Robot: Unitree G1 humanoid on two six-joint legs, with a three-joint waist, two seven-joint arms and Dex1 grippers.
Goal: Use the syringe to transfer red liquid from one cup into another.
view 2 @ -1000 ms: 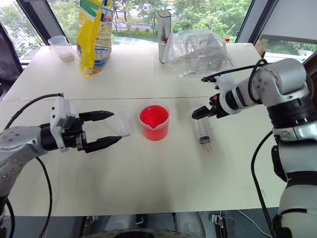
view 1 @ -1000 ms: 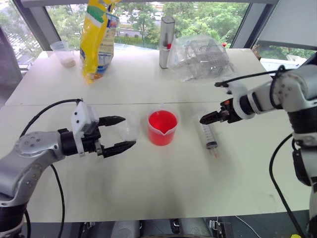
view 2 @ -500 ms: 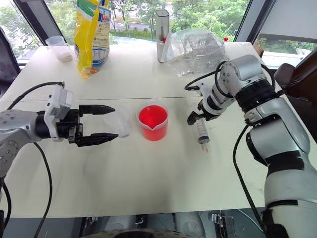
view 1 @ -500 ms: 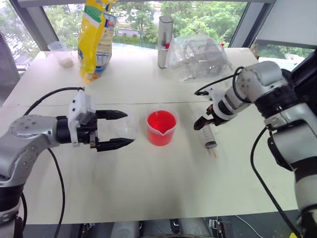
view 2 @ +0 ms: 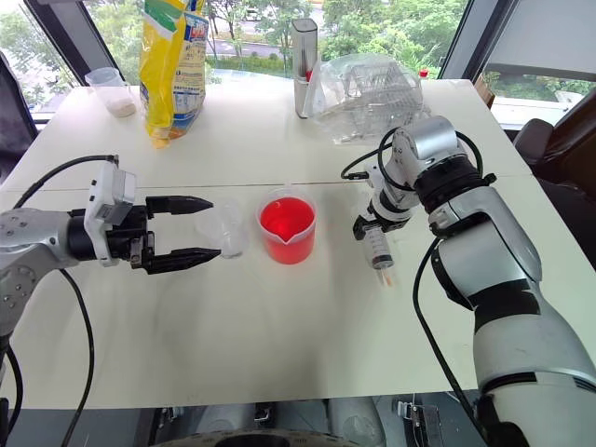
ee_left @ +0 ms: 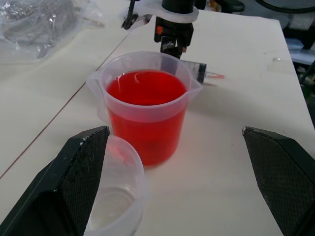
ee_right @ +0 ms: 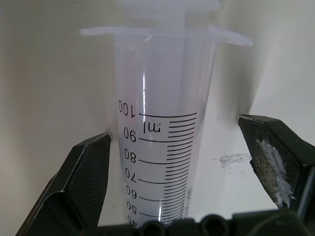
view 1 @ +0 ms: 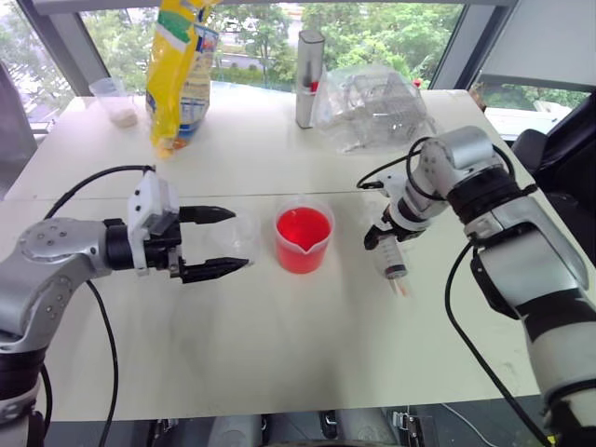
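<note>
Right end effector [ee_right: 179,162] straddles the syringe [view 2: 378,248] lying on the tabletop [view 1: 307,345], fingers apart, not gripping; left end effector [view 1: 222,240] wide beside the cup [ee_left: 115,196].

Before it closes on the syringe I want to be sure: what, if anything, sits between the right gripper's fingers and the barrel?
Nothing visible: the syringe lies on the table between the right gripper's open fingers.

Bright daylight thru rear windows; soft shadows, sharp pics, slight edge warp.
</note>
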